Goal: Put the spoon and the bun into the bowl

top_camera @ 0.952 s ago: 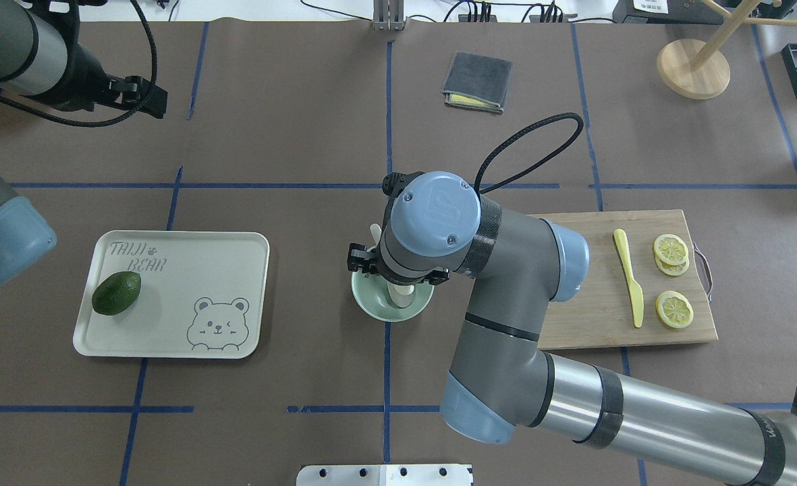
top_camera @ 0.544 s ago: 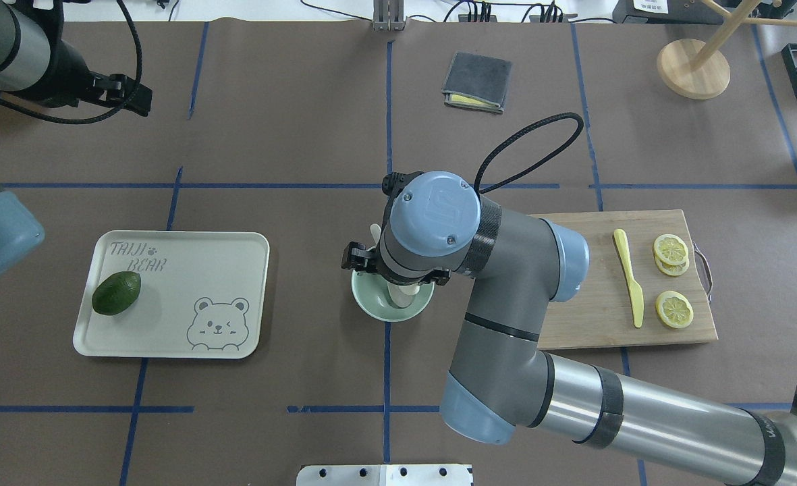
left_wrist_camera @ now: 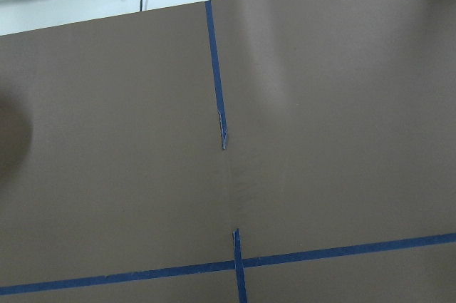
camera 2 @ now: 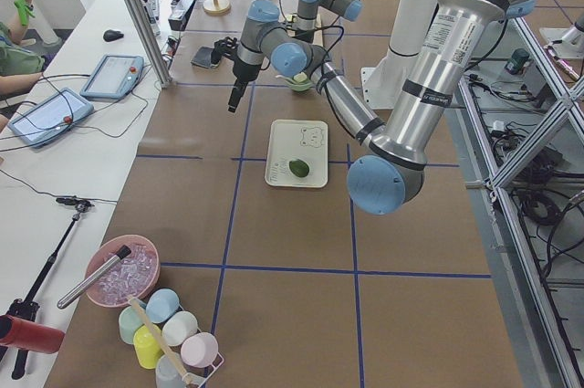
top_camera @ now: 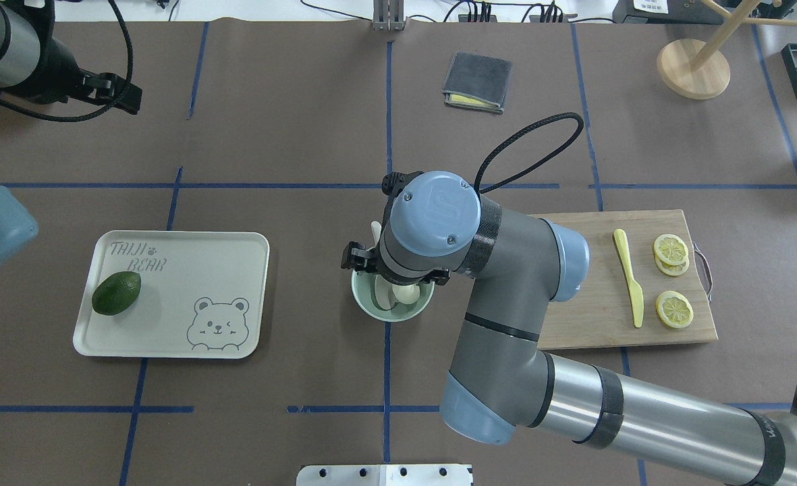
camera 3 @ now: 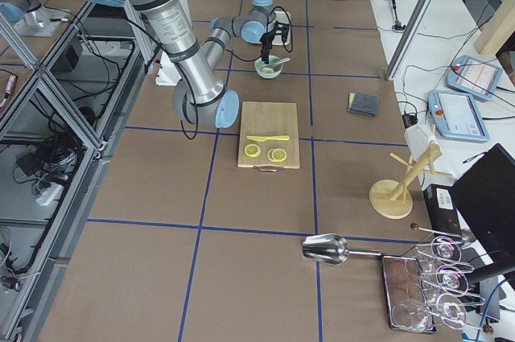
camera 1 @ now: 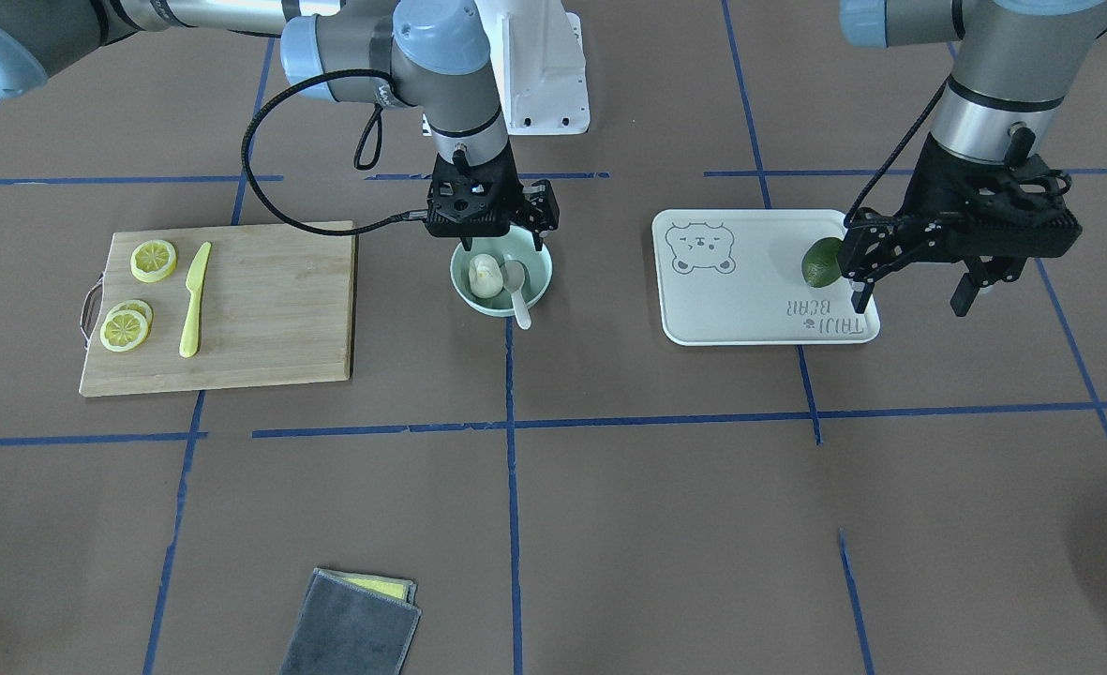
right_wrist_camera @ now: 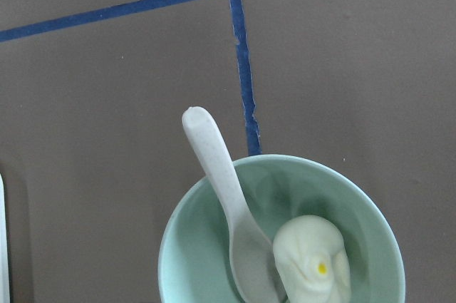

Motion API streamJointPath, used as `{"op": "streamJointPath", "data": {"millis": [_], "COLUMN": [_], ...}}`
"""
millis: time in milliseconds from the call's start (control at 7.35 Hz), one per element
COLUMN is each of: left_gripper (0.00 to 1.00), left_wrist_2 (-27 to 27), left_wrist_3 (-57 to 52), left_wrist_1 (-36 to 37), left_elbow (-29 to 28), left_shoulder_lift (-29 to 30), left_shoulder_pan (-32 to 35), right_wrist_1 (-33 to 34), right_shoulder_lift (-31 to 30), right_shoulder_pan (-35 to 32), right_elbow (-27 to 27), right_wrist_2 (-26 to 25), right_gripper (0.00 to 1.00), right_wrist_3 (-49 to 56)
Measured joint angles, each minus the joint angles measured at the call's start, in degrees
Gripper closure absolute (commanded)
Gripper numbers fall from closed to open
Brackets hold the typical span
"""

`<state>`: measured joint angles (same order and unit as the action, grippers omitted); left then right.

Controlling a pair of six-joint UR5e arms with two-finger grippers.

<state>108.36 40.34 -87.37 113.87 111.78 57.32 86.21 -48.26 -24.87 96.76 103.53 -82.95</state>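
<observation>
The mint-green bowl (camera 1: 539, 272) stands at the table's middle. The white bun (camera 1: 485, 275) lies inside it, with the off-white spoon (camera 1: 516, 286) beside it, scoop in the bowl and handle leaning over the far rim. The right wrist view shows the bowl (right_wrist_camera: 171, 246), spoon (right_wrist_camera: 214, 153) and bun (right_wrist_camera: 313, 264) from just above. My right gripper (camera 1: 495, 234) hangs open directly over the bowl, holding nothing. My left gripper (camera 1: 909, 300) is open and empty, raised at the tray's outer end. In the overhead view the right wrist hides part of the bowl (top_camera: 364, 300).
A beige bear-printed tray (top_camera: 189, 297) with a dark green avocado (top_camera: 116, 293) lies left of the bowl. A wooden board (top_camera: 594, 304) with a yellow knife (top_camera: 629, 277) and lemon slices (top_camera: 673, 309) lies right of it. A grey cloth (top_camera: 477, 81) and a wooden stand (top_camera: 693, 67) are at the back.
My right gripper has opened and the bun now lies loose in the bowl next to the spoon. My left arm has moved only slightly to the left.
</observation>
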Motion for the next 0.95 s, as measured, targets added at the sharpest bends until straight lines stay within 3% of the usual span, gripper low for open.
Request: {"op": "streamJointPath", "data": {"millis": [272,544,952], "left_gripper": [0.0,0.0,0.0], "left_wrist_2": [0.8,5.2,10.9], "left_wrist_3": [-4.9,-14.2,-27.8], "left_wrist_1": [-0.1,-0.4,-0.5], "left_elbow": [-0.2,-1.5,-5.5], "left_shoulder_lift": [-2.0,-5.0,-9.8], "left_shoulder_pan": [2.6,7.8,15.5], "right_wrist_1": [0.1,0.6,7.5], "right_shoulder_lift": [-0.1,-0.9,-5.7], "right_shoulder_pan": [0.0,-0.5,-3.8], "right_elbow": [0.5,2.4,13.5], "right_wrist_2": [0.0,0.2,1.5], "right_gripper": [0.0,0.0,0.0], "right_wrist_3": [0.1,0.3,4.8]}}
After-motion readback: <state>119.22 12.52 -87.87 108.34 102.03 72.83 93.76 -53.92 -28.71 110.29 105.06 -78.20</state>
